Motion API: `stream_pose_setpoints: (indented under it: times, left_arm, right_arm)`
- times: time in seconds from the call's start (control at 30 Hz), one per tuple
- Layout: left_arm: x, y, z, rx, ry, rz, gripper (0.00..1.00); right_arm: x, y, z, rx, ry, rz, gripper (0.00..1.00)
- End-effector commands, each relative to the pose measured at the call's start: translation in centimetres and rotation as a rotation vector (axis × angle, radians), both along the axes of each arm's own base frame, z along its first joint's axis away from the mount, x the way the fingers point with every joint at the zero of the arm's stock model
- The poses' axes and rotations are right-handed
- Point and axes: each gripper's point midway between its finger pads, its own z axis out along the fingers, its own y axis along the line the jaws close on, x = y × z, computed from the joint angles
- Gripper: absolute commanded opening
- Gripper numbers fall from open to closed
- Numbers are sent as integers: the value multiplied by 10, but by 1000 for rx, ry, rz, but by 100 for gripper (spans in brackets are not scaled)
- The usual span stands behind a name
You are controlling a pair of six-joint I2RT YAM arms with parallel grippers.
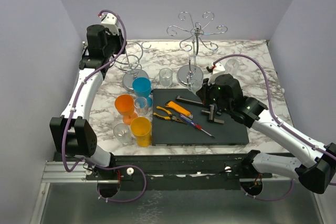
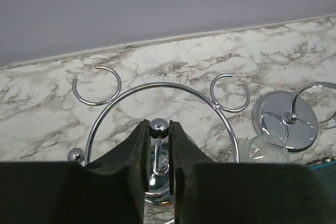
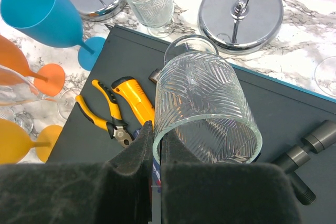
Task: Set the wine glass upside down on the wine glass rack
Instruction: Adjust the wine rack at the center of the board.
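Observation:
A clear ribbed wine glass [image 3: 202, 98] lies tilted, mouth toward the camera, over the black mat [image 3: 294, 114]. My right gripper [image 3: 156, 129] is shut on its rim, one finger inside and one outside. In the top view that gripper [image 1: 209, 92] sits just in front of the taller chrome wine glass rack [image 1: 195, 31], near its round base [image 3: 262, 11]. A second, lower chrome rack [image 2: 157, 85] stands at the back left. My left gripper [image 2: 159, 124] is closing at the ball knob [image 2: 159, 128] at the top of its post.
Blue [image 1: 142, 86], orange [image 1: 125, 104] and yellow [image 1: 141, 128] plastic goblets and several clear glasses [image 1: 166, 76] stand left of the mat. Pliers [image 1: 167, 114], a yellow knife [image 1: 179, 108], a screwdriver [image 1: 198, 126] and a black fitting [image 1: 211, 114] lie on the mat. Walls close three sides.

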Motion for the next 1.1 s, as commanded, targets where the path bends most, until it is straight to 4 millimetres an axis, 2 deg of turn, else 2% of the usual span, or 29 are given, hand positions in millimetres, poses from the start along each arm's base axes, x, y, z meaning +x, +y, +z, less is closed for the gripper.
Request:
stream_pose_setpoints:
  times: [0.0, 0.17, 0.3, 0.4, 0.5, 0.8, 0.93, 0.97, 1.0, 1.07]
  left_arm:
    - [11, 4, 2, 72, -69, 6, 11]
    - [18, 23, 16, 194, -159, 67, 0]
    - [19, 33, 35, 276, -231, 96, 0]
    - [22, 40, 58, 307, -309, 128, 0]
    - [22, 46, 69, 335, -337, 152, 0]
    - [18, 64, 81, 364, -383, 212, 0]
    - [16, 68, 67, 363, -350, 227, 1]
    - [15, 70, 61, 361, -336, 236, 10]
    - [14, 72, 56, 360, -325, 245, 24]
    - [12, 74, 49, 357, -300, 254, 58]
  right_arm:
    - [8, 4, 30, 52, -63, -22, 0]
    - [6, 4, 25, 47, -53, -17, 1]
    - [5, 4, 22, 45, -46, -16, 1]
    - [5, 5, 22, 47, -45, -12, 1]
    - [5, 7, 24, 56, -46, -5, 1]
    - [4, 9, 25, 60, -44, 8, 1]
    - [4, 10, 26, 65, -45, 12, 1]
    - [4, 11, 28, 67, -47, 14, 1]
    - [4, 12, 30, 70, -50, 17, 0]
    - [4, 14, 36, 74, -54, 26, 0]
